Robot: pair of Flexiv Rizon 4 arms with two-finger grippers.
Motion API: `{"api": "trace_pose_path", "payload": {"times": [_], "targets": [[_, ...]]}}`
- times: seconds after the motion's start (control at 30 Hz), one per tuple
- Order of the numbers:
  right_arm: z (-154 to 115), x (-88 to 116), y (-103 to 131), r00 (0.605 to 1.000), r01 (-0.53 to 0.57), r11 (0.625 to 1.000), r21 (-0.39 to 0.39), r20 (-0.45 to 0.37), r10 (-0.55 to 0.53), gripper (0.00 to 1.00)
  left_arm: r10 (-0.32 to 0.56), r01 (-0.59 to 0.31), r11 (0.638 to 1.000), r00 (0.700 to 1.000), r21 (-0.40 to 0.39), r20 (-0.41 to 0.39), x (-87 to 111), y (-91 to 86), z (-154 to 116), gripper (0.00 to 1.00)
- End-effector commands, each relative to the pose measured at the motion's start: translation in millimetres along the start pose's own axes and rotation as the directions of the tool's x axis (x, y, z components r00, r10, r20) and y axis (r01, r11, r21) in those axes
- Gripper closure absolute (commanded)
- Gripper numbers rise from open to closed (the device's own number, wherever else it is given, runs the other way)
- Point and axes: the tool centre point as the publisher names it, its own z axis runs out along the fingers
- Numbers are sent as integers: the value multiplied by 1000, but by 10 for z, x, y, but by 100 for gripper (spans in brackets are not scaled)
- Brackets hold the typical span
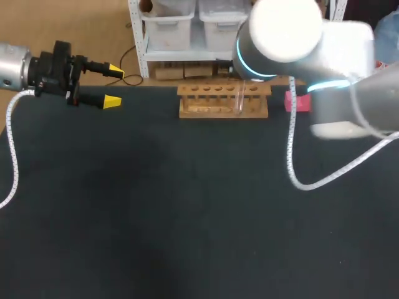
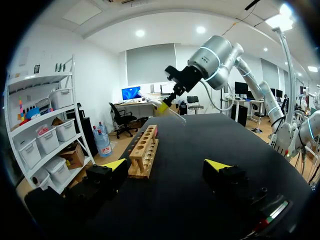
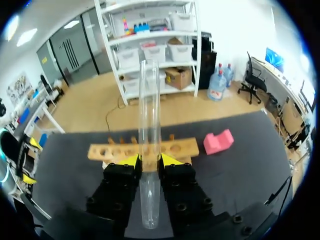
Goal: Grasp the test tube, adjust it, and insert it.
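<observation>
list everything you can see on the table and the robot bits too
test tube: one, clear glass, held between the right gripper's fingers, in the air near the rack
rack: one, light wood with a row of holes, at the far edge of the table, about the middle
block: one, pink, on the table beside the rack's right end
table: one, black top
cables: two, white braided, one trailing from each arm over the table
left gripper: one, black with yellow tips, open, holding nothing, at the far left of the table
right gripper: one, black with yellow tips, shut on the test tube, near the rack
</observation>
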Motion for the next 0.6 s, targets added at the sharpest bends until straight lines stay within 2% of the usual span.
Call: {"api": "trace_pose_path", "payload": {"times": [0.03, 0.13, 0.3, 0.6], "targets": [[-51, -155, -27, 939, -15, 998, -56, 343, 33, 100, 2, -2, 1000, 1000, -5, 0, 4, -19, 3, 0], [-76, -323, 10, 902, -28, 997, -65, 428, 53, 100, 2, -2, 1000, 1000, -5, 0, 4, -19, 3, 0], [-71, -477, 24, 846, -75, 995, -59, 524, 95, 100, 2, -2, 1000, 1000, -5, 0, 4, -19, 3, 0], [-9, -701, -12, 742, -118, 988, -95, 653, 152, 100, 2, -2, 1000, 1000, -5, 0, 4, -19, 3, 0]]}}
